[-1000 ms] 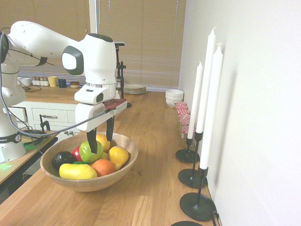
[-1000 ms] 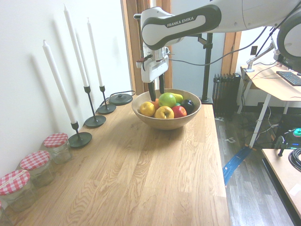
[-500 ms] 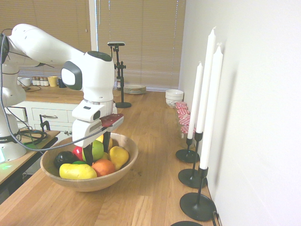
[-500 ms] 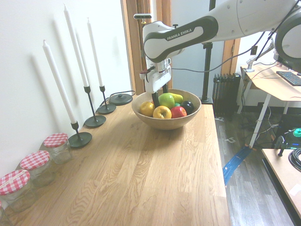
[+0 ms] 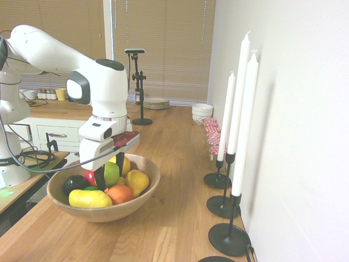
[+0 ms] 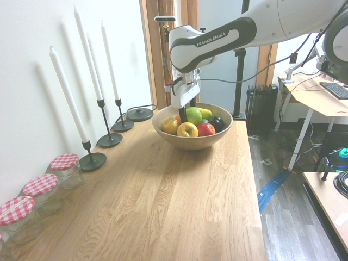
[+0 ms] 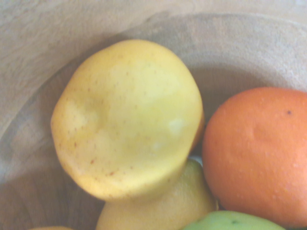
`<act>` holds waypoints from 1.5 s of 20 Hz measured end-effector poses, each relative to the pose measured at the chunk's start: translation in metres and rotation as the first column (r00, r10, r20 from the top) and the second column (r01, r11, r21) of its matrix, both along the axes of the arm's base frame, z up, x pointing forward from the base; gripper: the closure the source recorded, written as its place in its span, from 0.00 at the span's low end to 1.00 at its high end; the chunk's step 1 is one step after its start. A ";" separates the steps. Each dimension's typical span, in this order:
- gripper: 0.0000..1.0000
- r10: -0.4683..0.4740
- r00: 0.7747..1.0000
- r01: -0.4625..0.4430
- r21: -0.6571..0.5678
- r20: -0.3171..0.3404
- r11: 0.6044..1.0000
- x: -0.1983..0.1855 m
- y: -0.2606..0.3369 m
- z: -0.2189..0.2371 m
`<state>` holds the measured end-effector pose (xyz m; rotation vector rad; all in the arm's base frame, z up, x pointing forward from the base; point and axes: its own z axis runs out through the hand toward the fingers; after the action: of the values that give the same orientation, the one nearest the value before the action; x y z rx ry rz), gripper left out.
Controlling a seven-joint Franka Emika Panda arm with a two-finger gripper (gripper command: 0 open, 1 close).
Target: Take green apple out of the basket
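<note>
the tool, lowered into the wooden basket, straddles the green apple, which sits inside the basket among other fruit; whether the tool has clenched on it, the pictures do not tell. the apple is partly hidden by the tool in both exterior views.

just beside the tool, toward the camera in the first exterior view, lie an orange and a long yellow fruit, with a small patch of green fruit near them. on the tool's side toward the robot's base, a red apple and a dark fruit share the basket. on its other side, a yellow fruit rests near the basket's wall; the close wrist view shows a speckled yellow fruit near an orange one, the wood curving around them.

under the tool and basket spreads the wooden worktop. well apart from the tool, toward the wall, tall white candles stand upright in black holders. beyond them, a row of glass jars wears red-and-white checked lids. farther from the tool, past the basket in the first exterior view, are white bowls and a stack of plates.
</note>
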<state>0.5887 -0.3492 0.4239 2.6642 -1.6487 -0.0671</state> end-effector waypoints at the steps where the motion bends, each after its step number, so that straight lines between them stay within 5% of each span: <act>1: 1.00 -0.001 1.000 0.001 -0.001 0.002 1.000 -0.002 0.000 0.001; 5: 1.00 0.002 1.000 -0.003 0.012 0.028 1.000 -0.007 0.006 0.015; 9: 1.00 0.048 0.992 -0.049 0.005 0.117 0.999 -0.011 0.042 0.074; 18: 1.00 0.220 0.942 -0.217 -0.040 0.252 0.975 -0.025 0.224 0.162; 22: 1.00 0.244 0.935 -0.226 -0.099 0.256 0.969 -0.026 0.274 0.136; 30: 1.00 0.209 0.962 -0.196 -0.085 0.174 0.977 -0.001 0.275 0.012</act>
<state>0.5878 -0.0737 0.4355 2.8437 -1.3784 0.2355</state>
